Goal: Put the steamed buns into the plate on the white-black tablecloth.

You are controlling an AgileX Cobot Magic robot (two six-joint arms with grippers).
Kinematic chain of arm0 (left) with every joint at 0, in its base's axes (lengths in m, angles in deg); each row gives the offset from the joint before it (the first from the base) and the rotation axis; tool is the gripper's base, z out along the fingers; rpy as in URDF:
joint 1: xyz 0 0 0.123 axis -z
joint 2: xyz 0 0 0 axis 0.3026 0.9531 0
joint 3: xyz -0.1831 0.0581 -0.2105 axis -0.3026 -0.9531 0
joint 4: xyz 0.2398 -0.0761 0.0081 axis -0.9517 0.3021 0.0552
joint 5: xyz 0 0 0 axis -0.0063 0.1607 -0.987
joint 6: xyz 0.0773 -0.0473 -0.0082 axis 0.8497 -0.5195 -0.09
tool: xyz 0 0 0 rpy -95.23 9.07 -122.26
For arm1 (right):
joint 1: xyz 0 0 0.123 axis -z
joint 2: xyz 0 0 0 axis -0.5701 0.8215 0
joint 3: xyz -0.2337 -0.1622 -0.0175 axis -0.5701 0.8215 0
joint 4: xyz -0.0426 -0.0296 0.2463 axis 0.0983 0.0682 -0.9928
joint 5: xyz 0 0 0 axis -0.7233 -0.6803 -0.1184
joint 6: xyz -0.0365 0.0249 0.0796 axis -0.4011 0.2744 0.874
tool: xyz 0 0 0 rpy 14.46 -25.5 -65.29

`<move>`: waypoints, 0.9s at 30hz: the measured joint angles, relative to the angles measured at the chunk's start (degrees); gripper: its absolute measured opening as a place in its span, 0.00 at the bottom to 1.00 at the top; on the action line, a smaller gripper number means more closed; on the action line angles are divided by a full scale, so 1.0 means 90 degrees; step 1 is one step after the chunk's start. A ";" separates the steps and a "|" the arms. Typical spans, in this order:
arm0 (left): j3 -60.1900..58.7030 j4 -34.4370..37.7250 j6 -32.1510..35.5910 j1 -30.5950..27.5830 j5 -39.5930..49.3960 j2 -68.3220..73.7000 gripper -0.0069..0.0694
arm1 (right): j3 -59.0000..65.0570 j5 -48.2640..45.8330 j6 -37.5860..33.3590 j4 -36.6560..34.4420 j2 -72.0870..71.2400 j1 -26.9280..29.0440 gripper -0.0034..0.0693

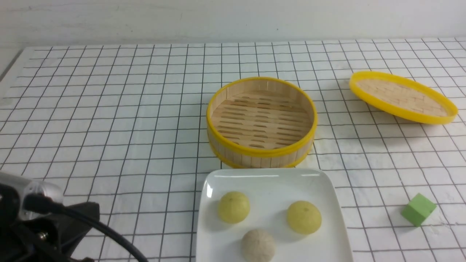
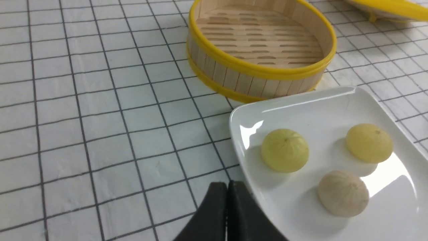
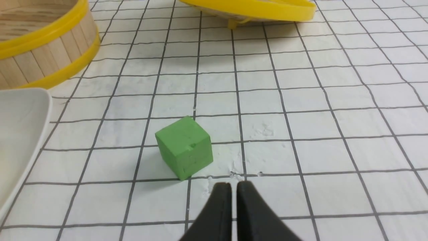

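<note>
Steamed buns (image 1: 257, 245) domes up, triangle on plate (image 1: 271, 182)

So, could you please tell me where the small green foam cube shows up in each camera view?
Front view: the small green foam cube sits at lower right, on the white cloth with the black grid.
Left wrist view: not in it.
Right wrist view: the cube is near the middle, just ahead of the right pincer.
Shared landmark: the round yellow-rimmed bamboo steamer basket.

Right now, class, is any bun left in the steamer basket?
No: the basket is empty, and all three buns sit on the plate.
</note>
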 joint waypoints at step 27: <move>-0.2288 0.2365 0.3434 -0.4596 -0.0655 -0.2991 0.16 | 0.0000 0.0000 0.0000 0.0000 0.0000 0.0000 0.16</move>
